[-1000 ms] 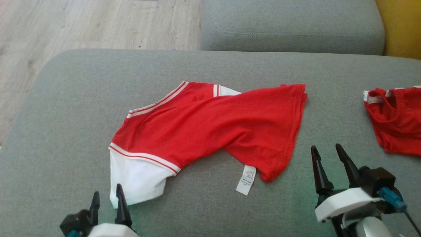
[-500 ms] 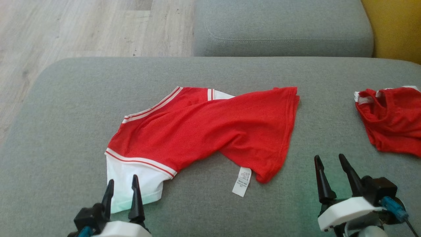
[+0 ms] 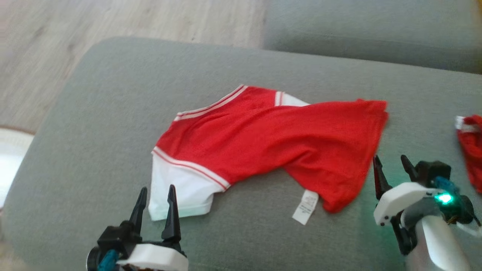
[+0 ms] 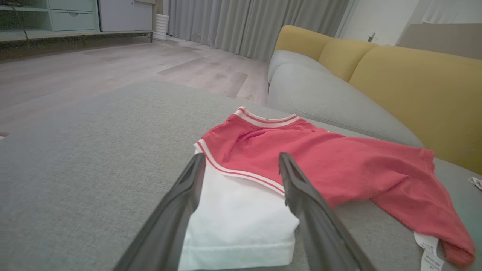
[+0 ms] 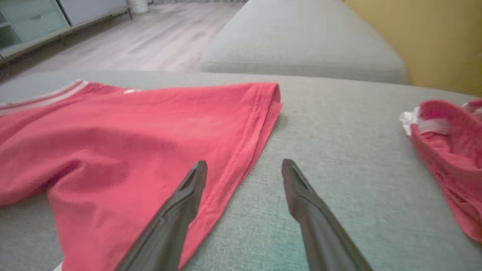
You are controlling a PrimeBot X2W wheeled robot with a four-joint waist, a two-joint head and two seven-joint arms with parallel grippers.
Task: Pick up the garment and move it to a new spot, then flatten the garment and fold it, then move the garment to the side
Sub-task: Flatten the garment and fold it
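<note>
A red garment with white striped trim and a white sleeve lies twisted on the grey cushion; a white care label sticks out at its near edge. My left gripper is open, just in front of the white sleeve, with its fingertips over the sleeve's edge. In the left wrist view the sleeve lies between the open fingers. My right gripper is open at the garment's right hem. In the right wrist view the red hem lies under the left finger.
A second red garment lies bunched at the cushion's right edge, also the second garment in the right wrist view. Another grey seat cushion sits behind, with a yellow sofa back. Wooden floor lies beyond the left edge.
The head camera has swung left, shifting the scene rightward. Both grippers have moved forward toward the garment, the left to the white sleeve, the right to the red hem.
</note>
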